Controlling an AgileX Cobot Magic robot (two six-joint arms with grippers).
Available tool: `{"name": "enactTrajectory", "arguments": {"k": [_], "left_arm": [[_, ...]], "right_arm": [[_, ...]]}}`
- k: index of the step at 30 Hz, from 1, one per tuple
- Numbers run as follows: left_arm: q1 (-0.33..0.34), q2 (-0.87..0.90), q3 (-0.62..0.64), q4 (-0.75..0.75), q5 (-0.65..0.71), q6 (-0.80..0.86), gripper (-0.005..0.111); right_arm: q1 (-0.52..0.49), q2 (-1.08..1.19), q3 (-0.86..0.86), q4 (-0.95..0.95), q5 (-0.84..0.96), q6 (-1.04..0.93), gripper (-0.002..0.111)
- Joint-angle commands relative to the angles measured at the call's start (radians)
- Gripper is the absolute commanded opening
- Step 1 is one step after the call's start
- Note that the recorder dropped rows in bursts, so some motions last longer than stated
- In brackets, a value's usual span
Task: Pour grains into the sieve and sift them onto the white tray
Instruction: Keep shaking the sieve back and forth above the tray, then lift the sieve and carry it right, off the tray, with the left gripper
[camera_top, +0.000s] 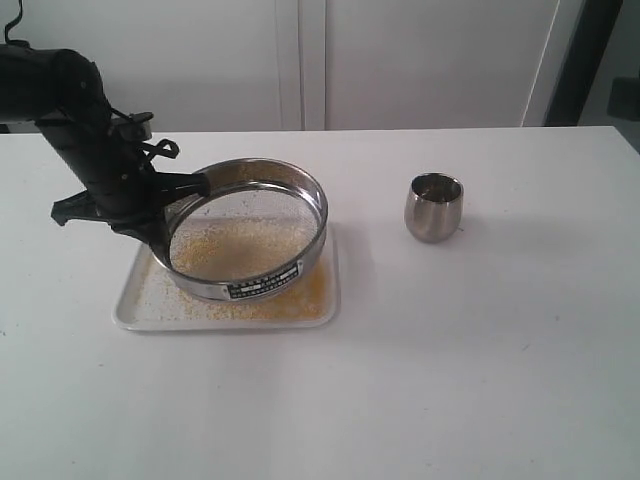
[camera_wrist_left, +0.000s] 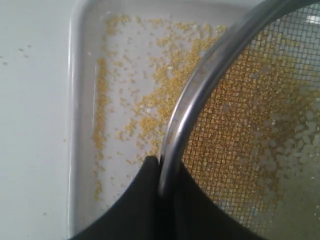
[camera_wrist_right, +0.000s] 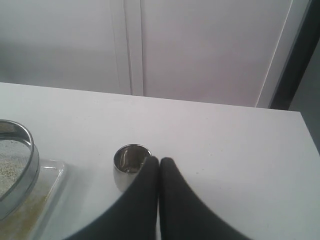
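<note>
The round steel sieve (camera_top: 250, 232) hangs tilted over the white tray (camera_top: 128, 300), its right side raised. My left gripper (camera_top: 170, 205) is shut on the sieve's rim (camera_wrist_left: 185, 115), one finger inside the mesh and one outside. Pale and golden grains (camera_top: 245, 245) lie on the mesh, and fine golden grains (camera_wrist_left: 155, 90) are scattered over the tray (camera_wrist_left: 82, 60) beneath. My right gripper (camera_wrist_right: 159, 161) is shut on nothing, off to the right and out of the exterior view; past its fingertips stand the steel cup and the sieve's edge (camera_wrist_right: 20, 170).
A small steel cup (camera_top: 433, 207) stands upright on the white table (camera_top: 480, 350) to the right of the tray; in the right wrist view the cup (camera_wrist_right: 129, 167) looks empty. A white cabinet wall (camera_top: 300, 60) runs behind the table.
</note>
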Motion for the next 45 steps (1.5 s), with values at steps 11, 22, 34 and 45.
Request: {"name": "enactTrajectory", "arguments": {"k": [11, 22, 34, 45], "left_arm": [[-0.006, -0.013, -0.042, -0.089, 0.071, 0.08, 0.0], [-0.169, -0.013, -0.051, -0.123, 0.07, 0.148, 0.0], [-0.344, 0.006, -0.061, -0.121, -0.045, 0.095, 0.0], [-0.422, 0.119, -0.218, -0.119, 0.004, 0.095, 0.0]], "right_arm": [[-0.002, -0.006, 0.003, -0.006, -0.007, 0.004, 0.0], [-0.002, -0.006, 0.003, -0.006, -0.007, 0.004, 0.0], [-0.002, -0.006, 0.003, -0.006, -0.007, 0.004, 0.0], [-0.002, -0.006, 0.003, -0.006, -0.007, 0.004, 0.0]]}}
